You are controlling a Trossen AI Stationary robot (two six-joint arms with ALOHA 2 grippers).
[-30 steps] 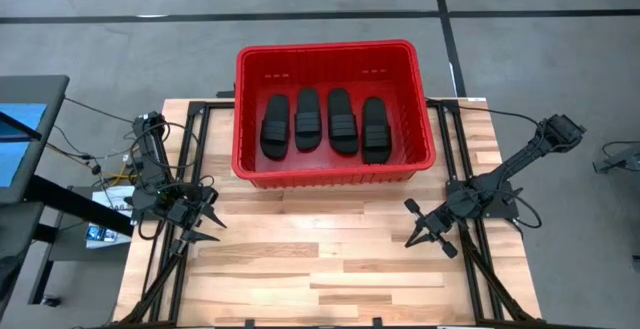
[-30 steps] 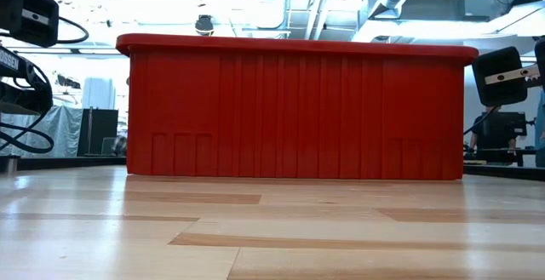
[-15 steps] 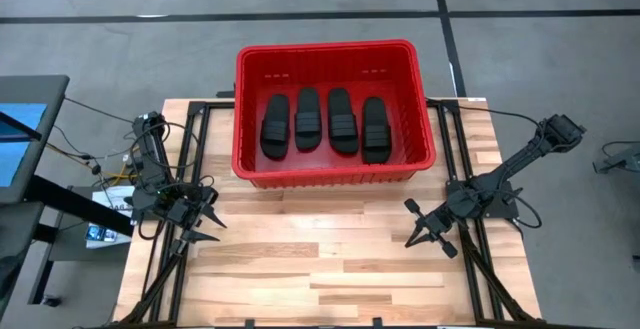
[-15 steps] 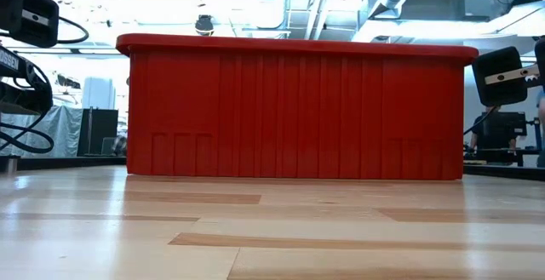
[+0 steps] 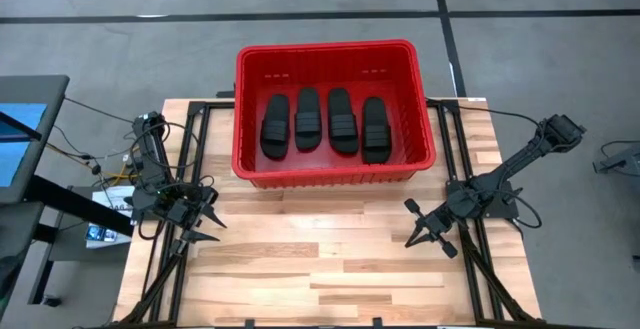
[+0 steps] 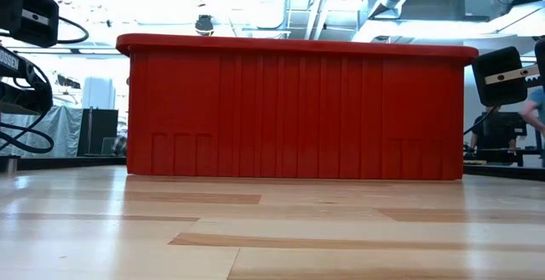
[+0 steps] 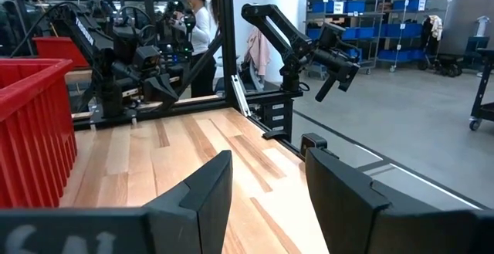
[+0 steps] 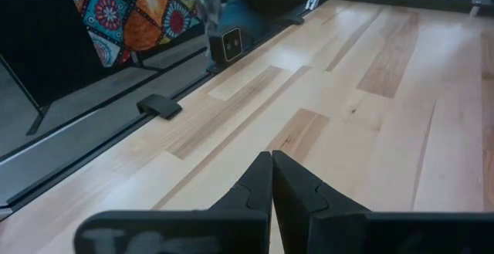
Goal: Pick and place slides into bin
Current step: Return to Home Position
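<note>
Slides: all four lie inside the bin, side by side on its floor, straps up, none hanging over the rim. Against the frames from a second and half a second back, nothing has changed on the surface: bin, slides and both arms sit exactly where they were. My read is that placing is done, since nothing is left outside the bin to fetch. The arms look parked or very near it, so the job is basically at its end. Left tool: off the bin's front-left corner, well above the surface. Its fingers are partly open with bare wood showing between them, holding nothing and touching nothing I can see. Right tool: off the bin's front-right corner, well apart from the bin, fingers pressed together tip to tip with nothing pinched between them. The low view shows only the bin's front wall, so the slides are hidden from there.
</note>
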